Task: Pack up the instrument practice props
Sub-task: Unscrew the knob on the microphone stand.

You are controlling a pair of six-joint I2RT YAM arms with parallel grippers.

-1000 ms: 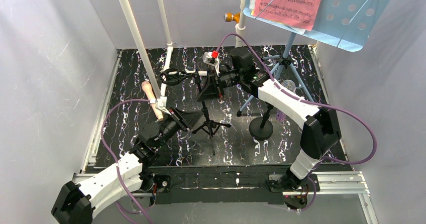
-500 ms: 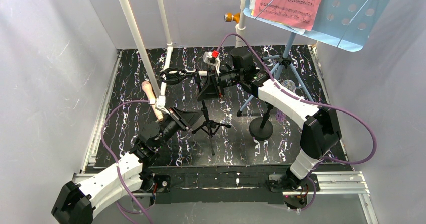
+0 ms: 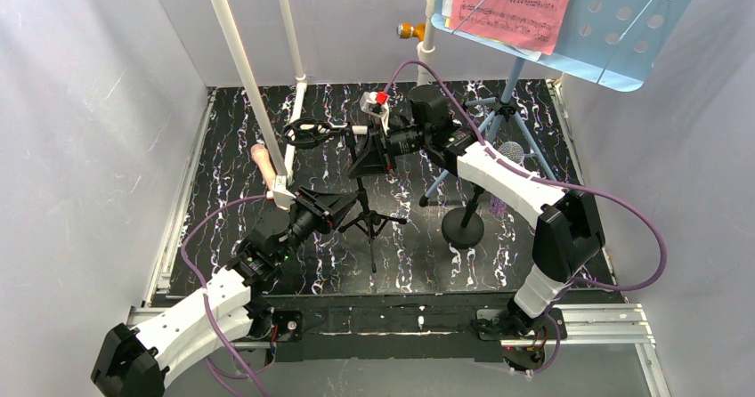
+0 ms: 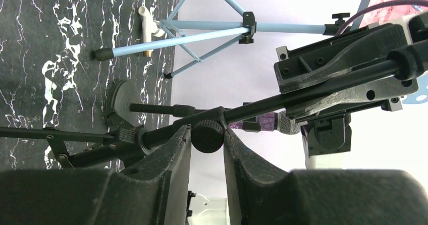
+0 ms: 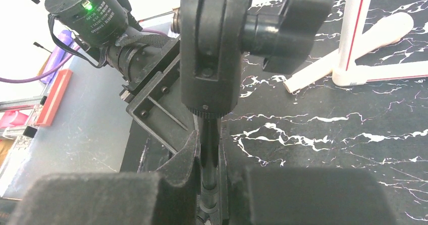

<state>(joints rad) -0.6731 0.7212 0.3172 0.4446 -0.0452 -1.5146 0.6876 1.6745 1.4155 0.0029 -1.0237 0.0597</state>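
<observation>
Black tripod mic mount (image 3: 371, 224) | thin matte rods | round dark knob (image 4: 207, 136)

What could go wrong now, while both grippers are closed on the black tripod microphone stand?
1. The left gripper pinches only the small round black knob; it may slip off.
2. The right gripper clamps the same stand's thin black pole; uneven pulling might tip it onto the black round-base stand nearby.

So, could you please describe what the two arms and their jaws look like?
Both the left arm and right arm have white shell segments joined by black joints, and black cylindrical wrist motors with a small green light. A purple cable runs along each. The jaws are matt black, blocky and flat-faced.
</observation>
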